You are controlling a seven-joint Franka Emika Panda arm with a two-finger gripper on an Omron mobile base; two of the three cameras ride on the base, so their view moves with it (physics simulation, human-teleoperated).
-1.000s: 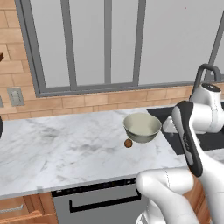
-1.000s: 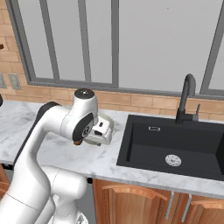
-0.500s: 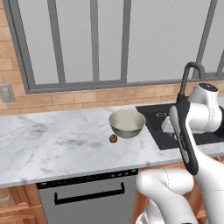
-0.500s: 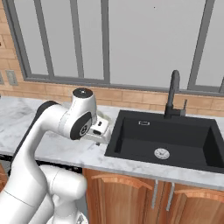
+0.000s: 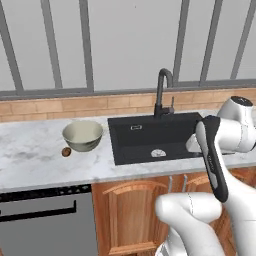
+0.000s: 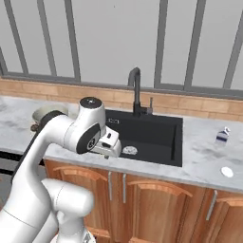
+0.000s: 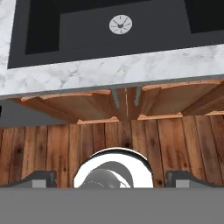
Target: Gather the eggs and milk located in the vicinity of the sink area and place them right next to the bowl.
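Note:
The pale bowl (image 5: 82, 135) stands on the marble counter left of the black sink (image 5: 150, 131), and one brown egg (image 5: 66, 151) lies at its front left. In the right base view the milk (image 6: 221, 136), a small white carton with blue marks, stands on the counter right of the sink (image 6: 156, 133). My gripper (image 6: 110, 147) hangs over the floor in front of the counter, facing the middle of the sink, far from the milk. In the hand view the gripper (image 7: 111, 178) is open with nothing between its fingertips (image 7: 41, 177), and the sink (image 7: 87, 26) lies ahead.
A tall black faucet (image 5: 162, 92) rises behind the basin. A small white round object (image 6: 227, 172) lies near the counter's front edge, right of the sink. Wooden cabinet doors (image 7: 87, 105) and a plank floor sit below. A window runs along the back wall.
The whole picture has shifted left as the base drove to the right: the sink moved toward the middle and the milk came into view. The arm holds its pose, gripper open.

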